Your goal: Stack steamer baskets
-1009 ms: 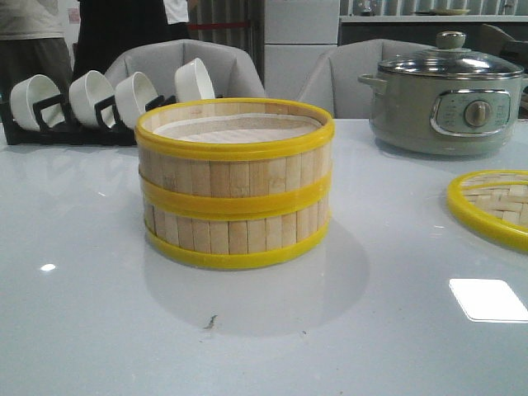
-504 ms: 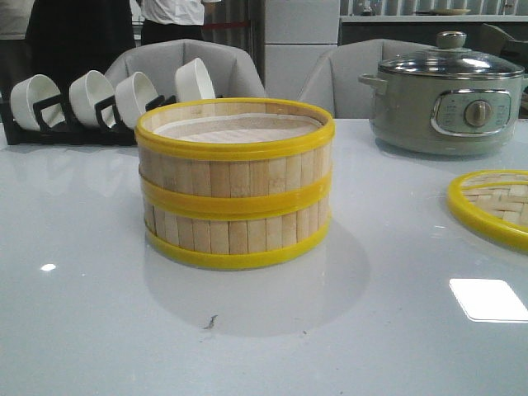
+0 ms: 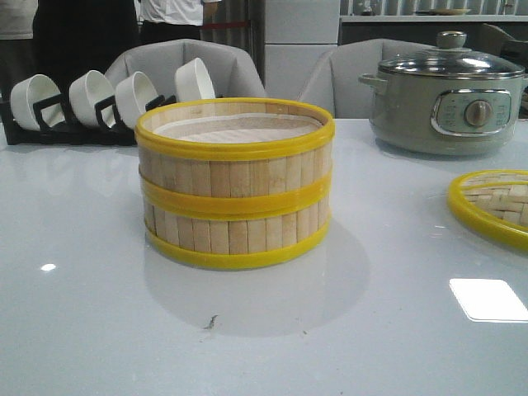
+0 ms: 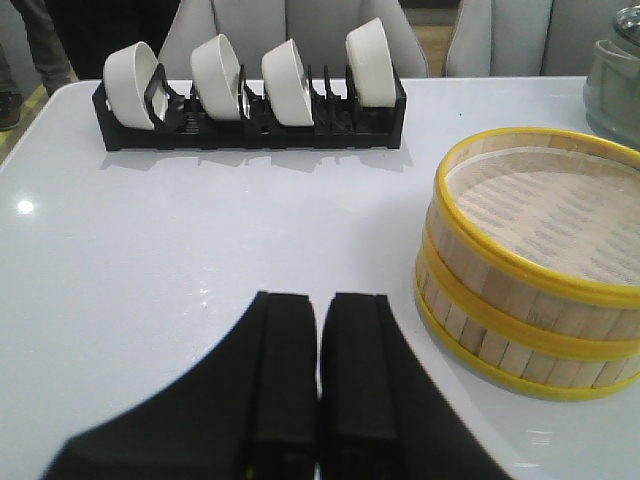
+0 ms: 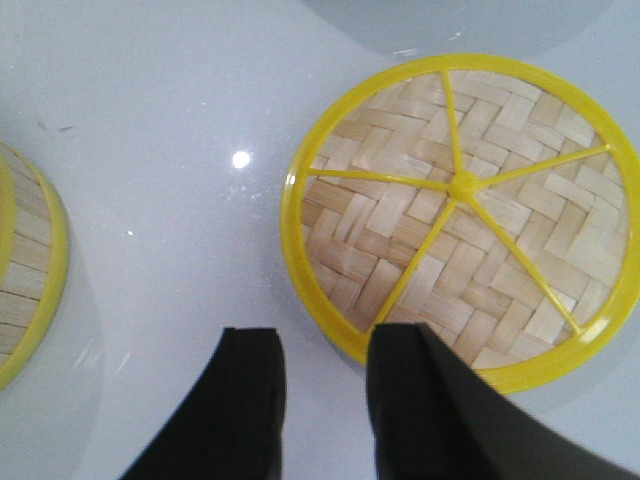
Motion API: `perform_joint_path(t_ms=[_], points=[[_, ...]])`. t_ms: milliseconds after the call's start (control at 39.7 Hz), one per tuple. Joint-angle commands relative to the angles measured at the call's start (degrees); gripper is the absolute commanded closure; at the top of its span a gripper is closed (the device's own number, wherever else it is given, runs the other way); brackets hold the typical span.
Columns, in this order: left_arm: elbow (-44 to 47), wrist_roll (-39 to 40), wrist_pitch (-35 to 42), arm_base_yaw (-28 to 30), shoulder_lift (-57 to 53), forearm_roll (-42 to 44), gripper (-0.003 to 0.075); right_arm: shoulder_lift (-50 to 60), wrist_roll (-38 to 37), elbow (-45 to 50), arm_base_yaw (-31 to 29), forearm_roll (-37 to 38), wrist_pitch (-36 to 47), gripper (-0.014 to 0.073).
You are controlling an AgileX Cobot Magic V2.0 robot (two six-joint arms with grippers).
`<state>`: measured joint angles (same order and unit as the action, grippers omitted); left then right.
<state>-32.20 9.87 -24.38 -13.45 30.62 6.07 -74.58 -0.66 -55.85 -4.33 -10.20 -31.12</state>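
Observation:
The two steamer baskets stand stacked in the middle of the table, the upper basket on the lower basket, with a white cloth liner inside the upper one. The stack also shows in the left wrist view, and its edge shows in the right wrist view. My left gripper is shut and empty, above the table beside the stack. My right gripper is open and empty, above the rim of the woven lid. Neither gripper shows in the front view.
The woven bamboo lid with a yellow rim lies at the right edge of the table. A black rack with white bowls stands at the back left. A grey electric pot stands at the back right. Chairs and people are behind the table.
The stacked baskets have not moved. The people behind the table have shifted. No gripper shows in the earlier frames.

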Motion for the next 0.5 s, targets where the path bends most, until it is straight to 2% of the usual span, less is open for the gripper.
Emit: perform_joint_path(t_ms=[0, 277, 479], points=[[-1.7, 0.5, 4.7, 0.0, 0.1, -0.1, 0.0622, 0.1, 0.7, -1.8, -1.0, 0.4, 3.8, 0.0281], [-1.7, 0.5, 4.7, 0.0, 0.1, -0.1, 0.0622, -6.4, 0.7, -8.5, -3.2, 0.9, -0.6, 0.0281], [-1.7, 0.5, 4.7, 0.0, 0.1, -0.1, 0.0622, -8.4, 0.7, -11.3, -3.2, 2.7, 0.4, 0.0286]])
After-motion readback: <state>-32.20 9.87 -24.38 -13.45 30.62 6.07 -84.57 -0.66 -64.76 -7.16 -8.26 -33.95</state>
